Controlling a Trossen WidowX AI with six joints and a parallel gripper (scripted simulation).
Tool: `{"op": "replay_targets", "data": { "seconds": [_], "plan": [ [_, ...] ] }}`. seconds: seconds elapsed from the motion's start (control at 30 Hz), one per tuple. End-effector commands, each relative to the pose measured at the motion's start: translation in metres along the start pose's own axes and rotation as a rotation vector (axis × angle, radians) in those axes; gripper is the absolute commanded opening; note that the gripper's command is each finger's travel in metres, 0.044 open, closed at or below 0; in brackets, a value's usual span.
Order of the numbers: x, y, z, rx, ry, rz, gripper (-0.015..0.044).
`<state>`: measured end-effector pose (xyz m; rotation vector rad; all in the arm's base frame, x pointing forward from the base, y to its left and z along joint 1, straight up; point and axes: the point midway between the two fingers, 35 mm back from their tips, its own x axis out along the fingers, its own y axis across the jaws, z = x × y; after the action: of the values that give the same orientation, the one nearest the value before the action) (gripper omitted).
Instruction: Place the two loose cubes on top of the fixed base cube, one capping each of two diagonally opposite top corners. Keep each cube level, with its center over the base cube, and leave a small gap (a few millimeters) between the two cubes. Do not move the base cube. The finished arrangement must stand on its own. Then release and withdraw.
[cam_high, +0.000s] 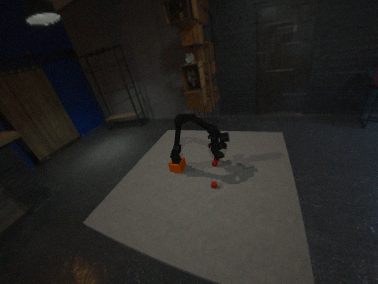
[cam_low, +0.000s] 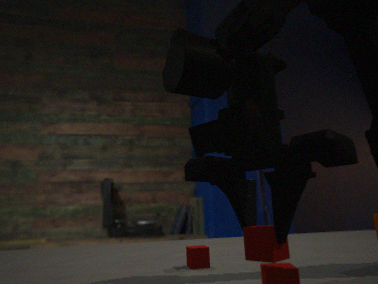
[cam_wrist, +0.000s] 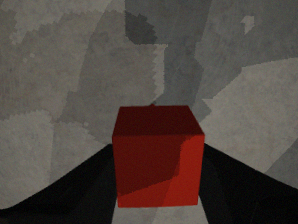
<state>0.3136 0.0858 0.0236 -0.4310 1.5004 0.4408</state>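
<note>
1. Wrist view: the gripper (cam_wrist: 157, 183) is closed part-way on a red cube (cam_wrist: 158, 156). The cube sits squarely between the two dark fingers, its top face level. A bit of another red cube shows below it, just past its far edge.

2. Exterior view: the held red cube (cam_low: 264, 243) hangs clear of the surface. A second red cube (cam_low: 198, 256) rests on the mat to the left, and a third red cube (cam_low: 280, 273) lies almost directly beneath the held one. Which of the two resting cubes is the fixed base cannot be told from this view.

3. Top view: the arm reaches right from its orange base block (cam_high: 177, 165). One red cube (cam_high: 214, 184) shows on the grey mat (cam_high: 150, 215) nearby; more red shows at the gripper's fingertips.

4. Judgement on the step in hand: carry the cube to the base cube and lower it straight down over one top corner. The held cube's centre should remain over the base, and its faces level. Descent should be slow, since a sideways nudge would shift the base.

5. Edges and room: the mat extends well beyond the cubes on all sides. The loose cube stands near the carrying path; the fingers should pass above it, not beside it.
</note>
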Motion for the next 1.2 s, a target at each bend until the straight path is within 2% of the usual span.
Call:
{"op": "replay_targets", "data": {
  "seconds": [0.0,0.8,0.93,1.17],
  "plan": [
    [0.0066,-0.0005,0.0000,0.005,-0.002,-0.004,0.0105],
    [0.0082,-0.0005,-0.0001,-0.001,-0.002,-0.004,0.0105],
    [0.0082,-0.0005,-0.0001,-0.001,-0.002,-0.004,0.0205],
    [0.0026,-0.0001,-0.0002,0.001,-0.001,-0.001,0.0205]
  ]
}}
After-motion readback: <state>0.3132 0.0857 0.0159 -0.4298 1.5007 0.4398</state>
